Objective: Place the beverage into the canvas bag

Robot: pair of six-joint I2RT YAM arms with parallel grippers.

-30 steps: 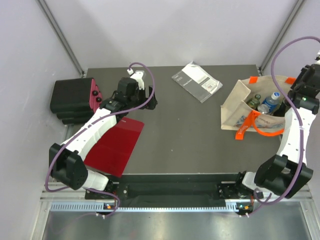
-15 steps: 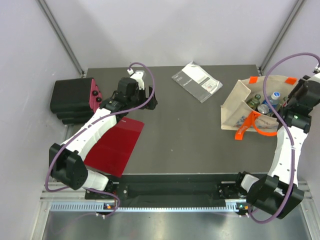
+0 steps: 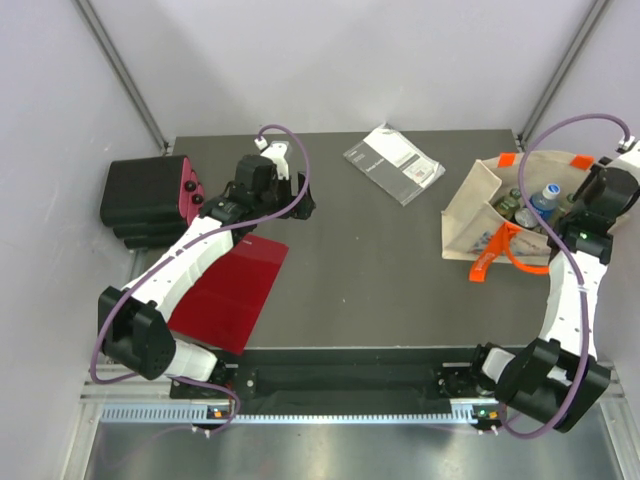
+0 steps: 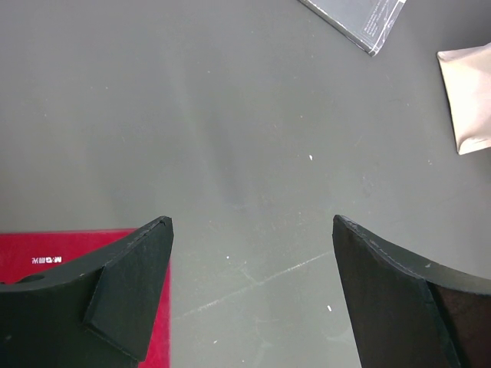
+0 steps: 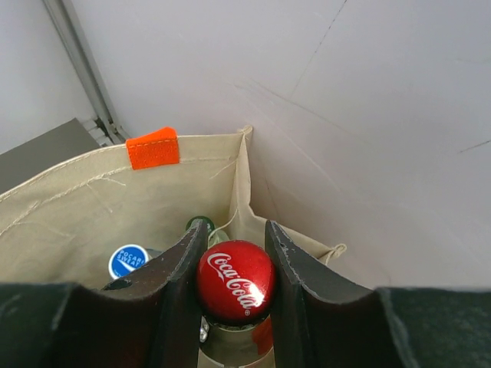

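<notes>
The beige canvas bag (image 3: pixel 470 215) with orange handles stands open at the right of the table. My right gripper (image 3: pixel 575 205) is over its right end. In the right wrist view the gripper (image 5: pixel 235 226) is shut on the red Coca-Cola cap of a bottle (image 5: pixel 235 279), held upright inside the bag's mouth by the bag wall (image 5: pixel 92 203). A blue-capped bottle (image 5: pixel 128 261) and a green bottle top (image 5: pixel 201 224) stand in the bag beside it. My left gripper (image 3: pixel 300 205) is open and empty over bare table (image 4: pixel 251 222).
A grey plastic packet (image 3: pixel 392 162) lies at the back middle. A red folder (image 3: pixel 235 285) lies under the left arm, and a black case (image 3: pixel 140 200) sits off the left edge. The enclosure wall is close behind the bag (image 5: pixel 368 115).
The right wrist moved a little toward the near side over the bag's right end, with the bottle in its grip. The left arm has not moved.
</notes>
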